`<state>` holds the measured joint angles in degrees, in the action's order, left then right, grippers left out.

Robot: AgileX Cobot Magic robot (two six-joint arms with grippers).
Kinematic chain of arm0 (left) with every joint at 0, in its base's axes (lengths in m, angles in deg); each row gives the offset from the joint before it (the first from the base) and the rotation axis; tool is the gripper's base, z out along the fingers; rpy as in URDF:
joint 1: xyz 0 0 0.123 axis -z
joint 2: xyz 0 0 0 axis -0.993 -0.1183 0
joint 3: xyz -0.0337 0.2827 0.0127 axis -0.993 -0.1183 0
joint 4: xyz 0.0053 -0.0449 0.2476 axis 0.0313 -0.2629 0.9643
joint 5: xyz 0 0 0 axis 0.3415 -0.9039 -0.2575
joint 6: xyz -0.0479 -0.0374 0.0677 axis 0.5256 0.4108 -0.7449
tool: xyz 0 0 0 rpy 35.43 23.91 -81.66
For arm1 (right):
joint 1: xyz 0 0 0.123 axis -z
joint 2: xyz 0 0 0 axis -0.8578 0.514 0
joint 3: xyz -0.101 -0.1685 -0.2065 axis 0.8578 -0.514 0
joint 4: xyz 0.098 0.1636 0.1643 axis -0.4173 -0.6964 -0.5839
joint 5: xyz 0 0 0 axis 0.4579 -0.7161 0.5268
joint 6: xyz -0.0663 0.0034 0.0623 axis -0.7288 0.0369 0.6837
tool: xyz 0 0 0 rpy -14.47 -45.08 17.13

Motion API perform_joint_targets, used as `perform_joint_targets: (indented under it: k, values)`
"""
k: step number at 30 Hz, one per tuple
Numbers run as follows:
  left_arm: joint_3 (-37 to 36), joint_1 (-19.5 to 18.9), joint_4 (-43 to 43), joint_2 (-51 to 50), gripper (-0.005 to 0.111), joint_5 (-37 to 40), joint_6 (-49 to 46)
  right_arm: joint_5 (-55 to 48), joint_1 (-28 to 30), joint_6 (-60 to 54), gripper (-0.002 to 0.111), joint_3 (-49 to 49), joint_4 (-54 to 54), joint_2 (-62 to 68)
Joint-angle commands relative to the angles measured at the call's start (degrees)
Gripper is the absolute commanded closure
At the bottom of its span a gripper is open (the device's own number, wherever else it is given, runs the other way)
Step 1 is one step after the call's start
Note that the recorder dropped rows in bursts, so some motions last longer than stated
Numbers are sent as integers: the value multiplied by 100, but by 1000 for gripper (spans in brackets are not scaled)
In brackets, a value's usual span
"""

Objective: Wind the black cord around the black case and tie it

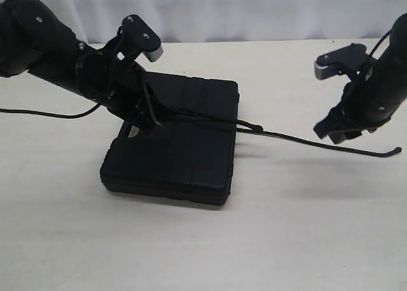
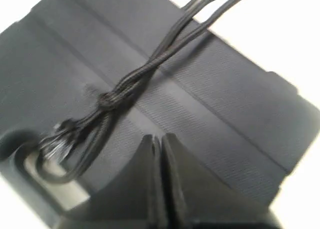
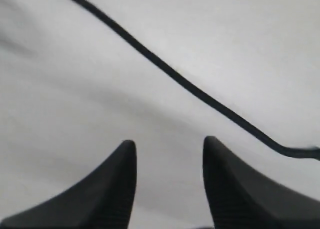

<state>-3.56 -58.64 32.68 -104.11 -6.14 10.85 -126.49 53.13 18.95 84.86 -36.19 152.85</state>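
**Knot stage: cord tail lying free**

The black case [image 1: 191,157] is sitting on the counter [image 1: 286,227], with the black cord [image 1: 305,140] twisting across its lid and trailing right. The left gripper [image 2: 161,139] is hovering there, its jaws closed on nothing visible. The right gripper [image 3: 169,144] is hanging with its jaws open near the tail, which probably needs grasping next.

Left end effector [image 2: 161,141] clamped together (fingers touching); right end effector [image 3: 169,145] spread.

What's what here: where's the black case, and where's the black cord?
black case [image 1: 191,161], exterior view, middle of its ribbed lid.
black cord [image 1: 305,140], exterior view, its free stretch beyond the case.
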Motion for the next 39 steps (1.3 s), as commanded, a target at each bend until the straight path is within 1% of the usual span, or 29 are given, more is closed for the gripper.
perform_joint_targets:
  k: [1,4,9,15,18,23,24,26,27,29,30,32,34,35,39]
  values:
    - [-15,-19,-504,38,107,245,-591,60,48,-231,64,-8,1033,273]
    - [-15,-19,-502,38,107,277,-615,368,48,-193,64,-8,1337,507]
    - [-15,-19,-502,38,107,251,-625,835,48,-84,64,196,1337,998]
    - [-15,-19,-502,38,107,194,-685,361,48,-269,64,734,1334,1600]
    - [-15,-19,-502,38,107,109,-685,361,48,-573,64,767,1321,1786]
    - [-15,-19,-502,38,107,109,-685,270,48,-733,64,767,1321,1983]
    - [-15,-19,-502,38,107,109,-685,260,48,-733,65,767,1283,1983]
    - [-15,-19,-502,38,107,120,-685,165,48,-733,74,767,1189,1983]
    - [-15,-19,-502,38,107,120,-685,74,48,-772,84,767,1067,1983]
    - [-15,-19,-502,38,107,120,-685,-209,48,-987,100,767,843,1983]
    - [-15,-19,-502,38,107,120,-685,-359,48,-1114,104,767,679,1983]
    - [-15,-19,-502,38,107,120,-685,-601,48,-1341,104,784,223,1983]
    - [-15,-19,-502,38,107,131,-685,-941,48,-1765,104,795,-746,1983]
    - [-15,-19,-517,38,107,160,-685,-1144,48,-1778,104,810,-1312,1983]
    - [-15,-19,-517,38,107,413,-685,-1618,48,-1560,104,1164,-2600,1983]
